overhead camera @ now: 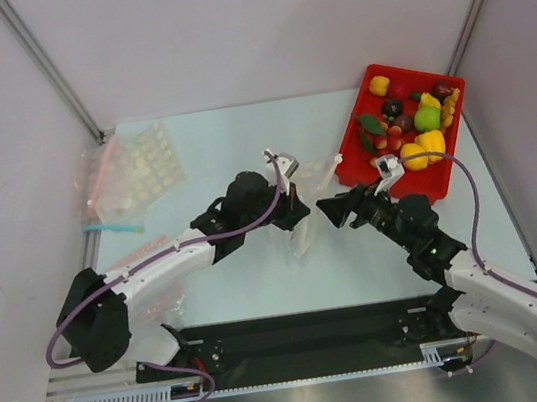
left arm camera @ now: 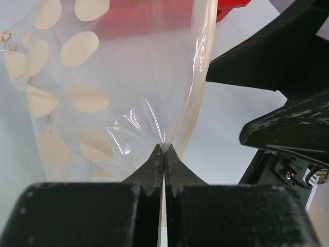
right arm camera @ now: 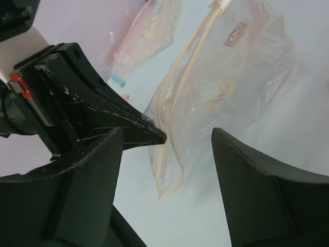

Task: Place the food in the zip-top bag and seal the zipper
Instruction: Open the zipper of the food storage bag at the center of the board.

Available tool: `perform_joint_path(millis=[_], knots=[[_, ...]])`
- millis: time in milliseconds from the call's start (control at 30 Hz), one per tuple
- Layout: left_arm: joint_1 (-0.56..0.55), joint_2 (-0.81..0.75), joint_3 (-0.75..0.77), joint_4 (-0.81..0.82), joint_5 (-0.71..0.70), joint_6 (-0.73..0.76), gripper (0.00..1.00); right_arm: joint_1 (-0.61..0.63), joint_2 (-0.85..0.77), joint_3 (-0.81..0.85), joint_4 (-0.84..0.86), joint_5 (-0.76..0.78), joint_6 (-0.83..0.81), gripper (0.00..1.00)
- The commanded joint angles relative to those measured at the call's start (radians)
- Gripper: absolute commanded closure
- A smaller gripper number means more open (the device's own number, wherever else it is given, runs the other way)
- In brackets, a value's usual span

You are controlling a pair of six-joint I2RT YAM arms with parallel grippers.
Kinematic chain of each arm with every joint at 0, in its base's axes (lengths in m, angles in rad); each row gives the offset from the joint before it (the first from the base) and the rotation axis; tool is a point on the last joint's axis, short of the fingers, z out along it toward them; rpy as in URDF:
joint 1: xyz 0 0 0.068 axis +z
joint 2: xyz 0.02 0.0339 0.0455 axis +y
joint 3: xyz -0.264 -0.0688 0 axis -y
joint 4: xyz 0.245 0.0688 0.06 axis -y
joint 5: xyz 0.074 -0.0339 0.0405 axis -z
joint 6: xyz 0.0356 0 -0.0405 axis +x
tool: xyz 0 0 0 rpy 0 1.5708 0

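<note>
The zip-top bag (overhead camera: pixel 306 235), clear and crinkly, hangs over the middle of the table. My left gripper (overhead camera: pixel 297 214) is shut on its film just below the mouth, the jaws (left arm camera: pixel 163 150) pressed together on the plastic. The zipper (left arm camera: pixel 202 67) runs as a whitish strip along the bag's edge (right arm camera: pixel 174 87). My right gripper (overhead camera: pixel 330 211) stands open just right of the bag, its fingers (right arm camera: pixel 97 170) on either side of the bag's lower corner (right arm camera: pixel 167 180) without touching it. The food (overhead camera: pixel 417 128), glossy toy fruits and vegetables, lies in the red tray (overhead camera: pixel 355 162).
A clear bag with a white dimpled sheet (overhead camera: pixel 147 164) and pink strip lies at the back left, a blue strip (overhead camera: pixel 111 228) beside it. Another pink-tinted bag (overhead camera: pixel 145 252) lies under my left arm. Frame posts stand at both back corners.
</note>
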Motion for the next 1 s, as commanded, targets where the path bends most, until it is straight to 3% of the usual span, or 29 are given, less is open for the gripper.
perform_joint_path(millis=[0,167,733,967], knots=[[0.013,-0.057,-0.014,0.041,-0.009,-0.029,1.0,0.014,-0.026,-0.011,0.071,-0.017,-0.038,0.28],[0.015,-0.076,-0.025,0.05,-0.002,-0.029,1.0,0.031,0.009,0.004,0.078,-0.027,-0.053,0.45],[0.013,-0.068,-0.028,0.089,0.129,-0.006,1.0,0.066,0.102,0.061,0.022,0.02,-0.084,0.64],[0.01,-0.079,-0.02,0.061,0.086,0.007,0.99,0.074,0.106,0.093,-0.029,0.043,-0.087,1.0]])
